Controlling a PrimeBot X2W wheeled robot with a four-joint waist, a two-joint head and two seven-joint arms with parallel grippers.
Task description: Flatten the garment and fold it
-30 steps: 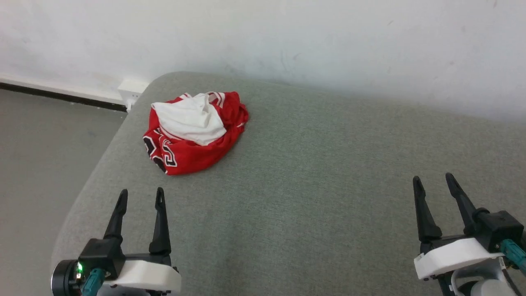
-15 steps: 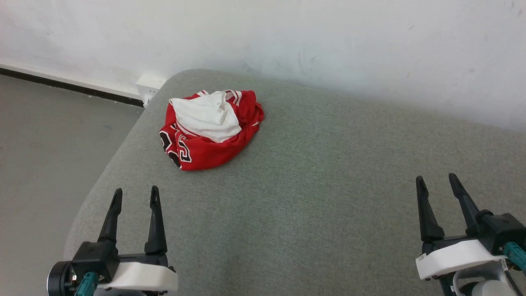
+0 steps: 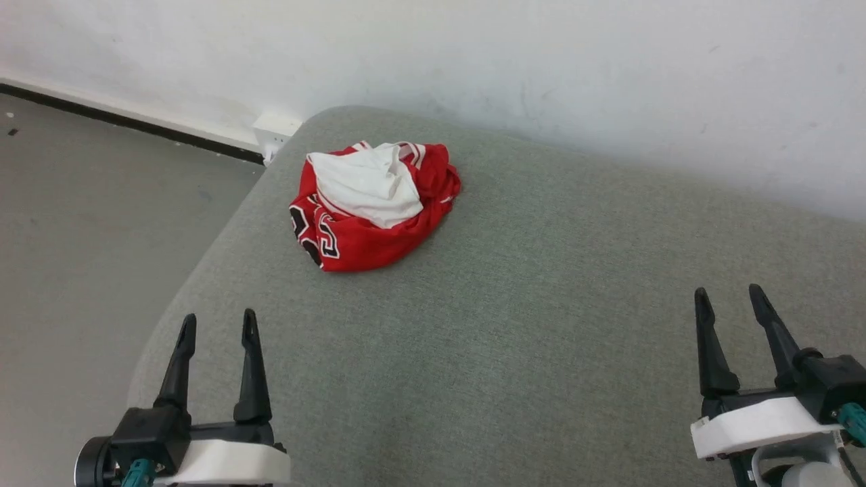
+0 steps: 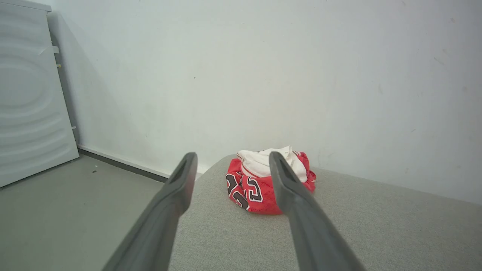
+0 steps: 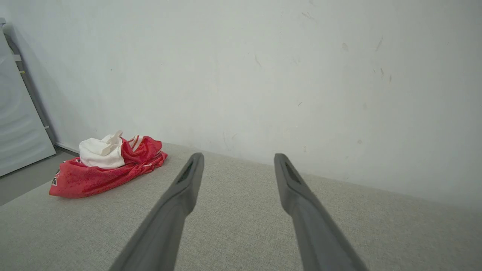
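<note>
A crumpled red-and-white jersey T-shirt (image 3: 375, 203) lay at eleven o'clock on the grey fabric cushion (image 3: 541, 304), white wall socket (image 3: 276, 127) beyond; left gripper (image 3: 218, 319) and right gripper (image 3: 729, 292) hung well short, jaws spread, empty.

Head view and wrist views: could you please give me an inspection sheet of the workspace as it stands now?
surface: grey fabric cushion, rounded far-left corner.
job's things: garment crumpled in a heap near that corner, white part on top, not yet flattened.
clutter: nothing seen.
grippers: left gripper and right gripper at the near side, jaws open, holding nothing, apart from the garment.
cables: teal connector at the right wrist.
surroundings: white wall, grey floor, wall socket, white ribbed panel.
</note>
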